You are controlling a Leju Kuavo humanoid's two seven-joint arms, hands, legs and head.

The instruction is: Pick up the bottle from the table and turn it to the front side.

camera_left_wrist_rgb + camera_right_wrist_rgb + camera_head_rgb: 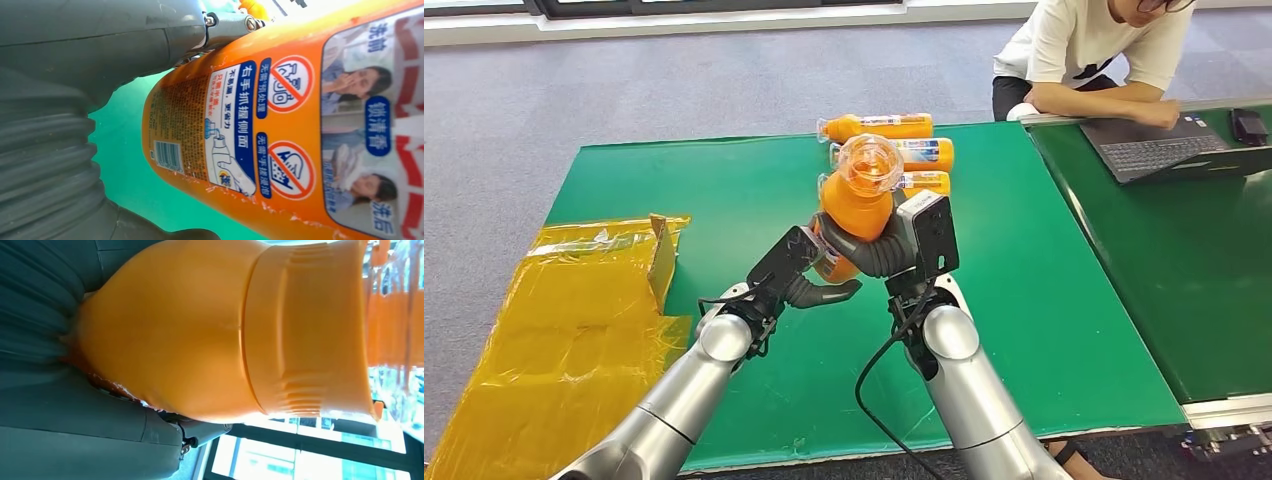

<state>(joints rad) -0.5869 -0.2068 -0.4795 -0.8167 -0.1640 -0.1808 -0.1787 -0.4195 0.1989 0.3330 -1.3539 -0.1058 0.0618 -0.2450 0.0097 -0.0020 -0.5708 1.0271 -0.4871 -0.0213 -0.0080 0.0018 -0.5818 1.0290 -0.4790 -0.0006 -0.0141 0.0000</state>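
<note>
An orange bottle [856,205] with a clear cap is lifted above the green table [1044,300], cap tilted toward me. My right hand [876,252] grips it around its shoulder below the cap; in the right wrist view the bottle [190,330] rests against that hand [50,405]. My left hand [809,285] is at the bottle's lower end, with its fingers spread. In the left wrist view the printed label of the bottle [280,125] faces the camera. There the left hand [60,125] has its thumb against the bottle and a lower finger apart from it.
Three more orange bottles [894,127] lie side by side at the table's far edge. A cardboard box wrapped in yellow tape [574,330] covers the left end. A person [1104,50] leans on a second green table with a laptop [1164,145] at the right.
</note>
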